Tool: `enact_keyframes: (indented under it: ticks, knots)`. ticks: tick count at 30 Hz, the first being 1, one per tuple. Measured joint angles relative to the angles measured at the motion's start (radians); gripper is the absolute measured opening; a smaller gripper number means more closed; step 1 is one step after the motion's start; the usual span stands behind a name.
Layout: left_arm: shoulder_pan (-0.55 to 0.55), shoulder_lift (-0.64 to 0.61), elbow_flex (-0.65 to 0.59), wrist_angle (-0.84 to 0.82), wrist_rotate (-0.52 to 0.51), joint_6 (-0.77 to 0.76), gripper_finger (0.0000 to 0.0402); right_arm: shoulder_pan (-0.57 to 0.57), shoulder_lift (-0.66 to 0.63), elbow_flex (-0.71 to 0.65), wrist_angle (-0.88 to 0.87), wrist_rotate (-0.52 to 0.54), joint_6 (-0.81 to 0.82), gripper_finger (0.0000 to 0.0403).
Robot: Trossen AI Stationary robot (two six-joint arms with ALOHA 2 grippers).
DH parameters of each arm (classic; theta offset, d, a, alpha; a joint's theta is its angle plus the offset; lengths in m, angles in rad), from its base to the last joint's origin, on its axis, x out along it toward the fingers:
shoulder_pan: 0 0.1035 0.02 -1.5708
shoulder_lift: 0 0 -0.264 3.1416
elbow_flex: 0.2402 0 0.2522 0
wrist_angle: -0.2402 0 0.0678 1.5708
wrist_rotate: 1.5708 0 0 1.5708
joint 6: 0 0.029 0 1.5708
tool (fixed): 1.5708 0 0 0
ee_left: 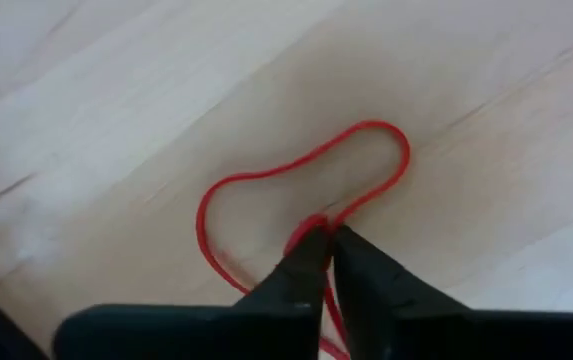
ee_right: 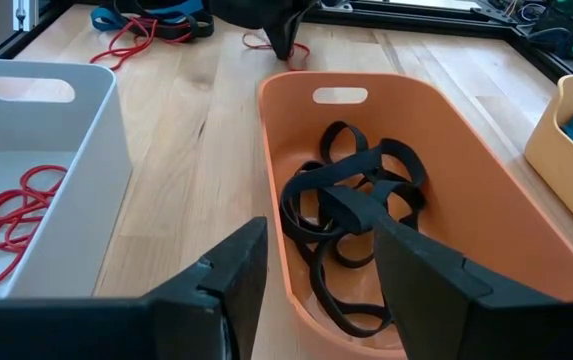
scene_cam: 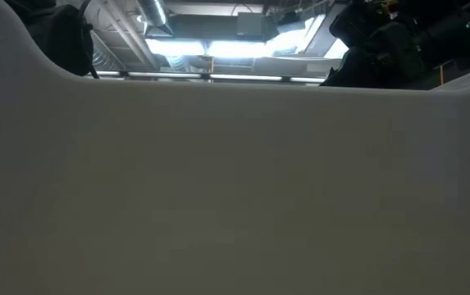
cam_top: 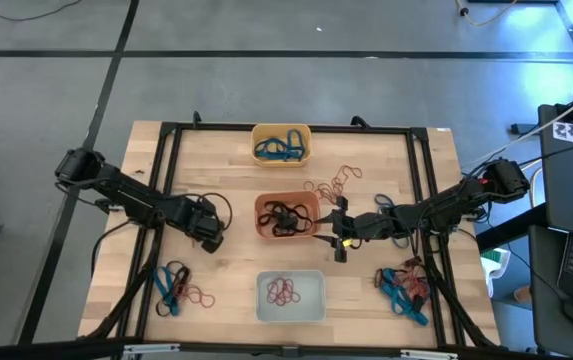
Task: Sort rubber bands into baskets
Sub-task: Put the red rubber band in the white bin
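Left gripper (ee_left: 324, 238) pinches a red band (ee_left: 306, 190) flat on the wooden tabletop (ee_left: 116, 120), towards its left edge. Right gripper (ee_right: 311, 265), fingers part open and empty, hovers at the orange basket (ee_right: 486, 200) (black bands (ee_right: 351, 215) inside) near the tabletop's middle, the white basket (ee_right: 116, 130) just beside it.

- Yellow basket (cam_top: 281, 143), far table edge, holding blue bands (cam_top: 279, 149).
- Orange basket (cam_top: 287, 216), centre, full of black bands (ee_right: 351, 215).
- White basket (cam_top: 290, 296), nearest, holding red bands (cam_top: 283, 291).
- Loose mixed bands (cam_top: 403, 285) right, more (cam_top: 179, 288) left.
- Single red band (ee_left: 301, 195) flat on table, pinched.
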Motion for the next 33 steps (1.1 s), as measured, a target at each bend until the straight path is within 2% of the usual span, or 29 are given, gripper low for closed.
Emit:
enact_keyframes:
  ticks: [2,11,14,19,33]
  knots:
    - [0.0,0.0,-0.001,0.006,-0.001,0.025,0.0005,0.0,0.0,0.0,0.0,0.0,0.0,0.0182]
    - [-0.024,0.008,0.042,0.001,-0.023,0.074,0.0002,0.0,0.0,0.0,0.0,0.0,0.0,0.0182]
    - [-0.037,0.004,0.093,0.045,-0.049,0.078,0.0004,0.0,0.0,0.0,-0.001,0.0,0.0,0.0182]
    - [-0.063,0.002,0.171,0.026,-0.072,0.107,0.0002,0.0,0.0,0.0,0.002,0.0,0.0,0.0182]
    - [-0.152,0.002,0.419,0.077,-0.193,0.28,0.0002,0.0,0.0,0.0,0.0,0.0,0.0,0.0182]
